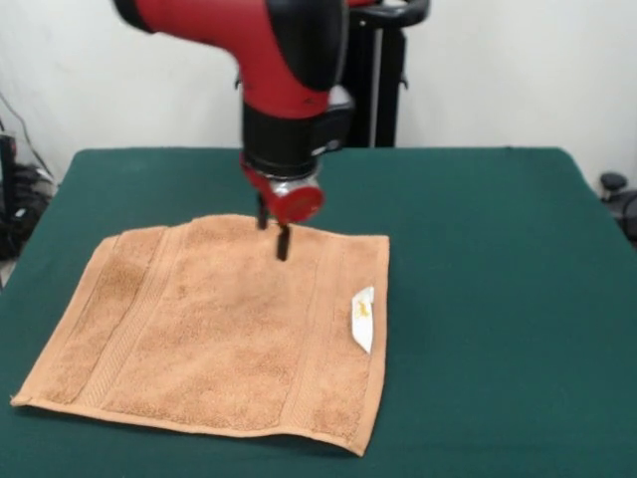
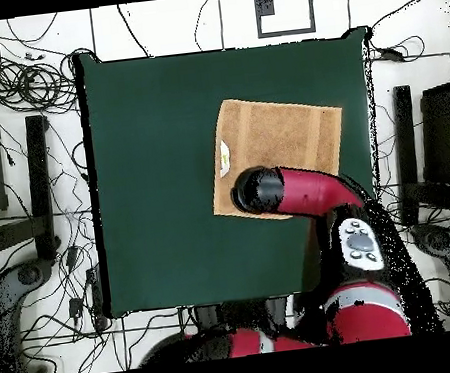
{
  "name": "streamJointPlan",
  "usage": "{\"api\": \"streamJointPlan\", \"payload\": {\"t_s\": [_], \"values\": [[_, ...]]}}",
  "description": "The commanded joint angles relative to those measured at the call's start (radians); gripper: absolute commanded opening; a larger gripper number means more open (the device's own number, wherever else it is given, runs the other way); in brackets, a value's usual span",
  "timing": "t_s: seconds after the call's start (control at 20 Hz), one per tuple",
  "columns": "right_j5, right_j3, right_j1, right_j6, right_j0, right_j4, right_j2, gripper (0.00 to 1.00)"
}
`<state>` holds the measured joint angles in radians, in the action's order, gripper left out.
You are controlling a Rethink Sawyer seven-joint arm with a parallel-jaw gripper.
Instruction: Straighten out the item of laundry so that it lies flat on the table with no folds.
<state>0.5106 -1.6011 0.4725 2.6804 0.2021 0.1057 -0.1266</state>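
The orange-tan towel (image 1: 219,329) lies spread out on the dark green table (image 1: 488,249), left of the table's middle, with its border bands showing and its white label (image 1: 363,319) at its right edge. My gripper (image 1: 273,231) hangs just above the towel's far edge, its two dark fingers apart and empty. In the overhead view the towel (image 2: 288,132) lies on the table (image 2: 158,182) towards the right side, label (image 2: 224,154) at its left edge. The arm's wrist (image 2: 258,191) covers the towel's lower part and hides the gripper.
The black pedestal (image 1: 383,80) stands behind the table's far edge. Cables (image 2: 26,86) and dark stands (image 2: 39,175) lie on the floor beside the table. The towel's near left corner (image 1: 20,400) is close to the table's left edge.
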Motion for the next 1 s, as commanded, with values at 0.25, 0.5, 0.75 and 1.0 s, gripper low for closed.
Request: {"api": "streamJointPlan", "payload": {"t_s": [0.25,0.5,0.75,1.0], "values": [[0.008,-0.021,-0.063,0.194,-0.037,-0.108,-0.051,1.00],[-0.037,0.051,-0.126,0.174,-0.015,-0.105,-0.071,1.00],[-0.113,-0.048,-0.122,0.233,-0.046,-0.150,-0.050,1.00],[-0.171,-0.078,-0.137,0.239,-0.057,-0.170,-0.078,1.00]]}}
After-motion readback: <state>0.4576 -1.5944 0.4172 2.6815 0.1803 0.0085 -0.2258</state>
